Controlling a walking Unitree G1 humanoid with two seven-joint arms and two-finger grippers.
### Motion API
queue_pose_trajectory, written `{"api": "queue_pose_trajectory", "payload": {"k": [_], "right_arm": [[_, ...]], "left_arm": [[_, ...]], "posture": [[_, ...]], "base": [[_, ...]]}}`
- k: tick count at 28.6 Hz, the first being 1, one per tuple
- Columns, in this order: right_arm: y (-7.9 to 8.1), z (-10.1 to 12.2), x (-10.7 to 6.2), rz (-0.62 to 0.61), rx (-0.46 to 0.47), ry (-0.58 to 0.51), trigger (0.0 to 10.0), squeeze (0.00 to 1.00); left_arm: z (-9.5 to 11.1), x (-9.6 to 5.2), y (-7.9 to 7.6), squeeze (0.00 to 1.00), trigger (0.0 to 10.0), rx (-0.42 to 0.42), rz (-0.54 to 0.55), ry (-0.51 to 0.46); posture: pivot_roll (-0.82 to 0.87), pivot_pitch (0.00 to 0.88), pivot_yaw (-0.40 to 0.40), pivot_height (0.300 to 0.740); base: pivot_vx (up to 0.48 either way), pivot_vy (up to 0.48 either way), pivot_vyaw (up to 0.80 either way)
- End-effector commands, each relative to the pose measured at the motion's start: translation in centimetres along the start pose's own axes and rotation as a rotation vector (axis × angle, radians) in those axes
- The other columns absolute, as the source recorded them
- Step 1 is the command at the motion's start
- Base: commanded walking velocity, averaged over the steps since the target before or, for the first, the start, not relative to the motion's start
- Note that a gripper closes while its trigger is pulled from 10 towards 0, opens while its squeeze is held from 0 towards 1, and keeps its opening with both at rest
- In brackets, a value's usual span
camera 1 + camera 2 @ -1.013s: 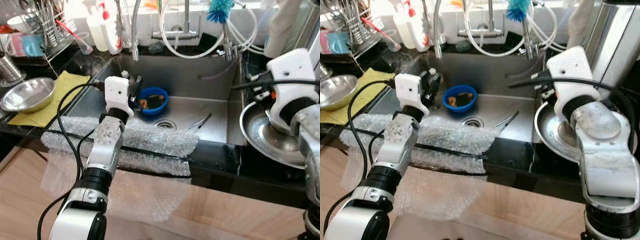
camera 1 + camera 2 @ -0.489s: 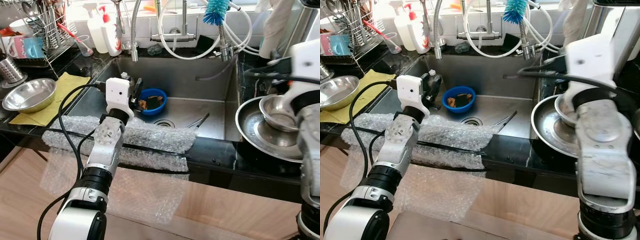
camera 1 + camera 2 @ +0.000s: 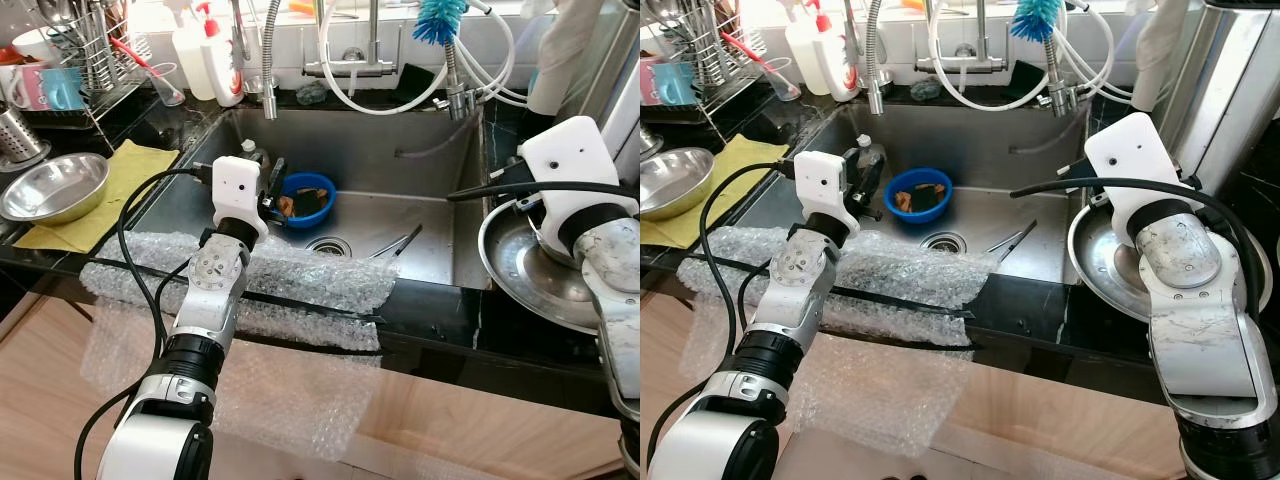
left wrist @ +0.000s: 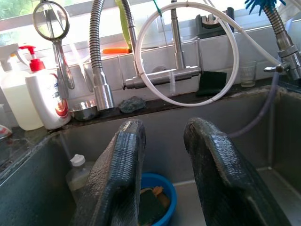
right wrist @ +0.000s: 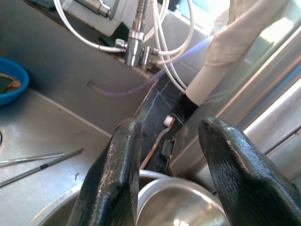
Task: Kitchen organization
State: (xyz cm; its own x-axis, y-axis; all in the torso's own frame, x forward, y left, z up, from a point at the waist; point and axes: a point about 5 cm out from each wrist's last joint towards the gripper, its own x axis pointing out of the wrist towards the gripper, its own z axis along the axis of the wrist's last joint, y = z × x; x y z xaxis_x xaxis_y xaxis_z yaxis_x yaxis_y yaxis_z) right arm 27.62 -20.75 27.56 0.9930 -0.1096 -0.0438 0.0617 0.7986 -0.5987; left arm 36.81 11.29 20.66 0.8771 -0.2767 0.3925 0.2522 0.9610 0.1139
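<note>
Over the wide round steel pan (image 3: 530, 275), the right pincer (image 5: 164, 183) has dropped back, fingers apart, above the small steel bowl (image 5: 188, 209); a grasp looks imminent. The left pincer (image 4: 162, 174) hangs apart over the sink (image 3: 400, 160).

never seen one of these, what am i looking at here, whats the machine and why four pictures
It is a humanoid robot at a kitchen sink. Two pictures come from cameras in its head, looking down; the other two come from cameras on its wrists, looking along each tool's black fingers. The left tool hangs open over the sink, above a blue bowl with sponges and a scouring pad in it. The right tool is open just above a small steel bowl that sits in a wide steel pan on the counter right of the sink. Neither tool holds anything. Bubble wrap drapes the front edge, and another steel bowl rests on a yellow cloth.
</note>
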Motion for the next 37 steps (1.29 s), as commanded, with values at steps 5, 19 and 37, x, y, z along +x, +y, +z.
{"api": "queue_pose_trajectory", "payload": {"k": [5, 19, 37], "right_arm": [[0.4, 0.4, -0.8, 0.015, 0.109, 0.026, 10.0, 0.00], [1.4, -1.9, -1.4, 0.010, 0.094, 0.130, 10.0, 0.00], [1.8, -2.8, -1.4, 0.021, 0.075, 0.147, 10.0, 0.00]], "left_arm": [[0.0, 0.2, 0.4, 0.00, 10.0, -0.003, -0.007, 0.011], [-0.1, 0.2, 0.0, 0.00, 10.0, -0.007, -0.037, 0.020], [-0.1, 0.3, 0.0, 0.00, 10.0, -0.006, -0.049, 0.028]], "posture": [[-0.17, 0.107, 0.131, 0.740], [-0.17, 0.105, 0.136, 0.740], [-0.17, 0.105, 0.137, 0.740]], "base": [[0.000, 0.000, 0.00], [0.000, 0.000, 0.00], [0.000, 0.000, 0.00]]}}
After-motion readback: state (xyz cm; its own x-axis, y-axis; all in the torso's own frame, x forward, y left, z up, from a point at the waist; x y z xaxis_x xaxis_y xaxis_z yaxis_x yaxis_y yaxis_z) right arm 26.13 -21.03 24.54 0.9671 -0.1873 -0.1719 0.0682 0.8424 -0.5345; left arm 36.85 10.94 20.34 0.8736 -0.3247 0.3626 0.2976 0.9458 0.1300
